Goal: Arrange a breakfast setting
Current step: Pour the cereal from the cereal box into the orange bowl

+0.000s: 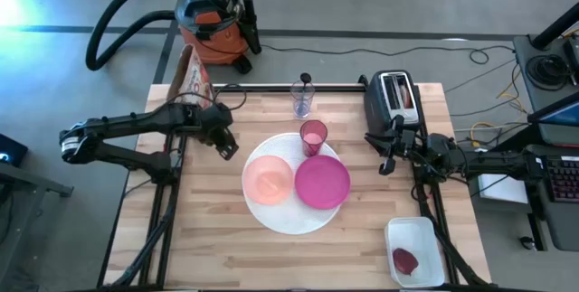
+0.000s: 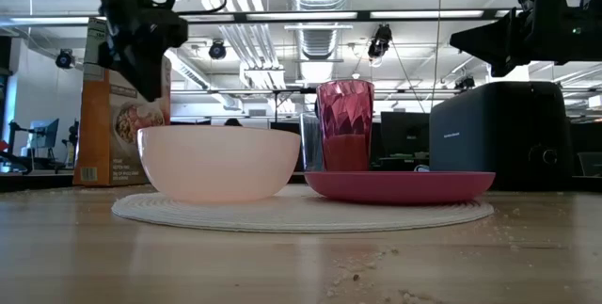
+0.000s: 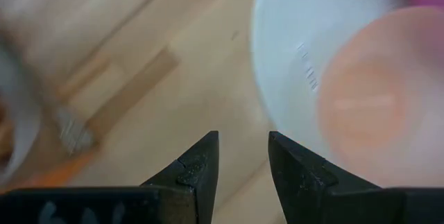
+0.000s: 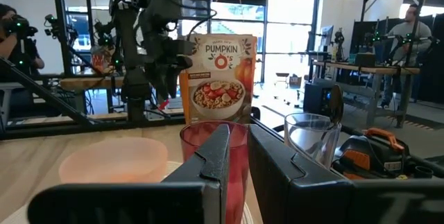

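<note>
A large white round placemat (image 1: 288, 220) lies in the middle of the table. On it rest a pale pink bowl (image 1: 268, 181) at the left and a smaller magenta plate (image 1: 322, 182) at the right. A translucent pink cup (image 1: 313, 136) stands upright at the placemat's far edge. Behind the cup stands a clear glass (image 1: 302, 102) with a spoon (image 4: 335, 109) in it. My left gripper (image 1: 227, 151) hovers left of the white placemat, slightly open and empty. My right gripper (image 1: 386, 164) hovers right of the plate, shut and empty, pointing at the cup (image 4: 208, 148).
A cereal box (image 1: 193, 73) stands at the far left corner and a black toaster (image 1: 395, 98) at the far right. A white tray (image 1: 416, 251) with a red item sits at the near right corner. An orange-and-black shop vacuum (image 1: 213, 21) stands on the floor beyond the table.
</note>
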